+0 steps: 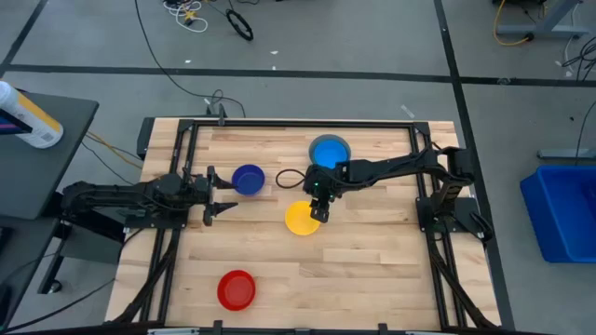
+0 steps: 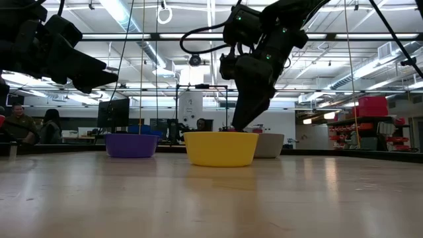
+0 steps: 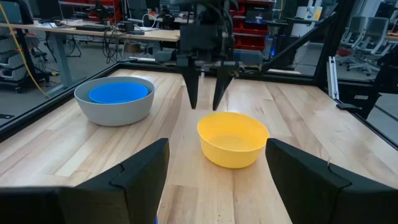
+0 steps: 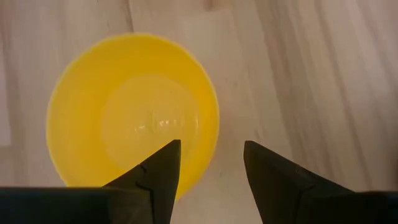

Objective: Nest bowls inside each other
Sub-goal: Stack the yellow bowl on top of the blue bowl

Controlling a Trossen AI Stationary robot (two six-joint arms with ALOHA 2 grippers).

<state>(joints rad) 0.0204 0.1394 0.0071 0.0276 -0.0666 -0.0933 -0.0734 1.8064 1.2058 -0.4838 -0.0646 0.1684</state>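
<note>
The yellow bowl [image 1: 300, 220] [image 3: 233, 138] [image 4: 134, 112] rests on its base mid-table. My right gripper [image 1: 318, 210] [image 3: 206, 102] [image 4: 211, 163] hovers open, pointing steeply down just above its rim, one finger over the inside and one outside. The light blue bowl [image 1: 328, 149] [image 3: 118, 93] sits nested in the grey bowl [image 3: 115, 109] toward the far edge. The dark blue bowl [image 1: 248, 179] [image 2: 131, 144] stands left of centre, and the red bowl [image 1: 236, 289] near the front. My left gripper [image 1: 216, 197] [image 3: 217, 180] waits open at the left, beside the dark blue bowl.
A black cable [image 1: 287, 179] loops out in the air from my right arm toward the dark blue bowl. Black frame rails [image 1: 186, 158] run along the table's left and right sides. Bare wood lies at the near right.
</note>
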